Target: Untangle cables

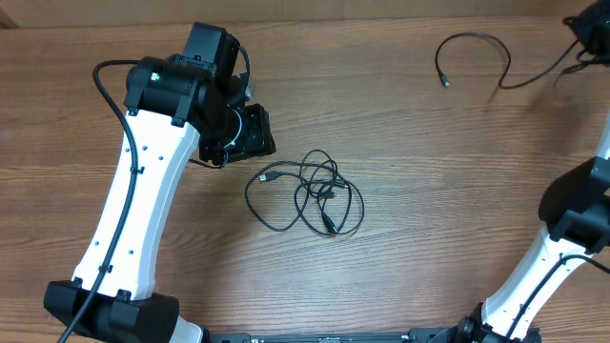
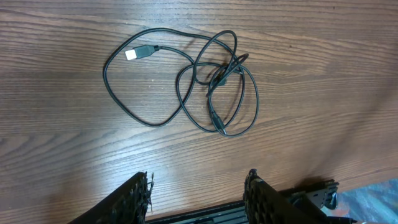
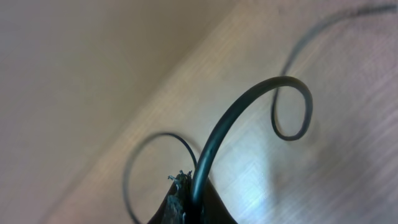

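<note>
A tangle of thin black cables [image 1: 310, 195] lies in loose loops at the table's middle, one plug end [image 2: 138, 52] pointing left. My left gripper [image 2: 199, 190] hovers open above the wood just short of the tangle, nothing between its fingers [image 2: 134, 199]; in the overhead view it [image 1: 243, 133] sits up and left of the loops. A separate black cable [image 1: 477, 52] curves across the far right of the table, with a plug end [image 1: 444, 82], toward my right gripper [image 1: 589, 30] at the frame's corner. The right gripper [image 3: 194, 196] is shut on that cable [image 3: 249, 102], which arcs up out of its jaws.
The wooden table [image 1: 429, 238] spreads around the tangle. The left arm's white link [image 1: 133, 219] crosses the left side and the right arm [image 1: 562, 248] rises at the right edge. The table's front edge [image 2: 348, 180] shows in the left wrist view.
</note>
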Robot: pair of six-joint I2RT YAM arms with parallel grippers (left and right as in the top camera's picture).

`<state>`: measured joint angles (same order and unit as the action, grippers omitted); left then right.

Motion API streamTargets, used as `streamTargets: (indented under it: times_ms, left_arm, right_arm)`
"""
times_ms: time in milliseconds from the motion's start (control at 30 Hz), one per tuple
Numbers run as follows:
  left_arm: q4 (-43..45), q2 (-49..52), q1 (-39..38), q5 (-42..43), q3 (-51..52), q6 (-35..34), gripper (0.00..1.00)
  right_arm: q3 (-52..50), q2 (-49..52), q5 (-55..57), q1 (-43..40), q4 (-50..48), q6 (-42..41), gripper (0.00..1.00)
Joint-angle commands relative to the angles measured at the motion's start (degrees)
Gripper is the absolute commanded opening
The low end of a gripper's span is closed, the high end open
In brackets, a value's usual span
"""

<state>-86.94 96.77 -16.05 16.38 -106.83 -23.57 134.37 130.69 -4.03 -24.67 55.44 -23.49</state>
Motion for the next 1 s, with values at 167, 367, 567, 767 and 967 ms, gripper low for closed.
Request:
streamTargets:
  times_ms: [167,367,567,767,967]
  left_arm:
    - [-0.04,0.74,-0.28,-0.48,0.26,0.24,0.52]
    - [-0.17,0.74,-0.28,-0.48,0.26,0.26,0.52]
    - [-0.24,0.74,-0.28,-0.5,0.26,0.74,0.53]
    - [-0.04,0.74,-0.28,-0.5,0.26,0.9,0.53]
    - [0.02,0.74,-0.28,-0.5,0.26,0.9,0.53]
  right_arm:
    - [-2.12,6.6,1.38,-1.46,6.34,-2.23,0.12]
    - [-1.97,7.48,1.4,-1.99,8.07,-0.07,0.88]
    - [3.74,5.38,-5.81,-4.28,12.59,-2.82,1.0]
    - [10.6,2.25,-6.97,-6.36,22.95,-5.4,1.0]
    - [11.82,1.07,-3.85,-6.91,36.81,-5.2,1.0]
